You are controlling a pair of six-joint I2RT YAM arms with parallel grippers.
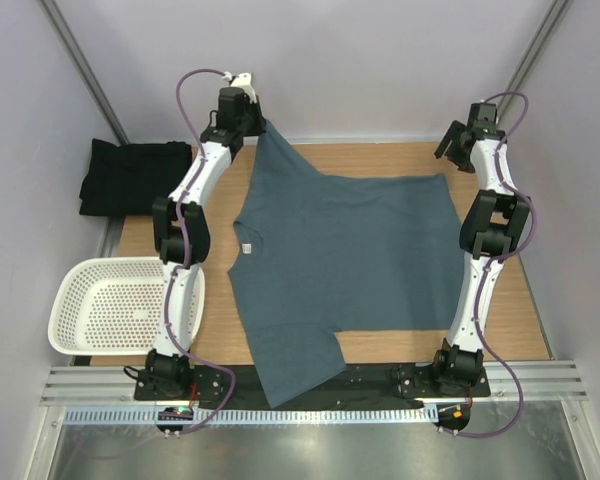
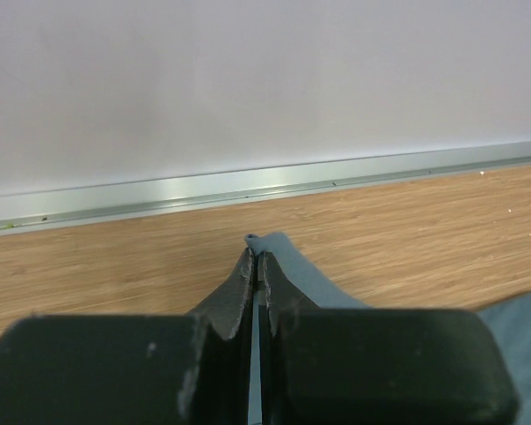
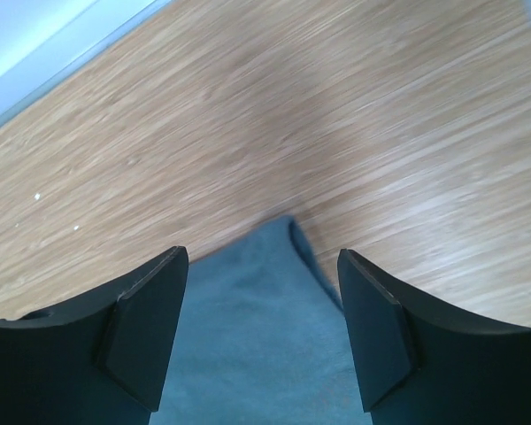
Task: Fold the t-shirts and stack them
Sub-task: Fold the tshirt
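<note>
From above, the blue shirt point(image 1: 350, 260) lay spread flat across the middle of the counter point(image 1: 380, 160), with its neck label toward 9 o'clock. One corner was drawn up to a point at 11 o'clock, where the left arm point(image 1: 195, 190) reached it. The right arm point(image 1: 490, 220) ended at 1 o'clock, just beyond the shirt's far right corner. The black shirt point(image 1: 135, 175) lay folded at 10 o'clock, at the counter's left edge. A basket point(image 1: 120, 305) sat at 8 o'clock.

At the left wrist, the left jaws were shut on a thin fold of the blue shirt point(image 2: 288, 266), above the counter point(image 2: 115, 257).

At the right wrist, the right jaws stood wide apart. The blue shirt point(image 3: 248, 328) had a corner lying on the counter point(image 3: 336, 115) between them, gripped by neither.
</note>
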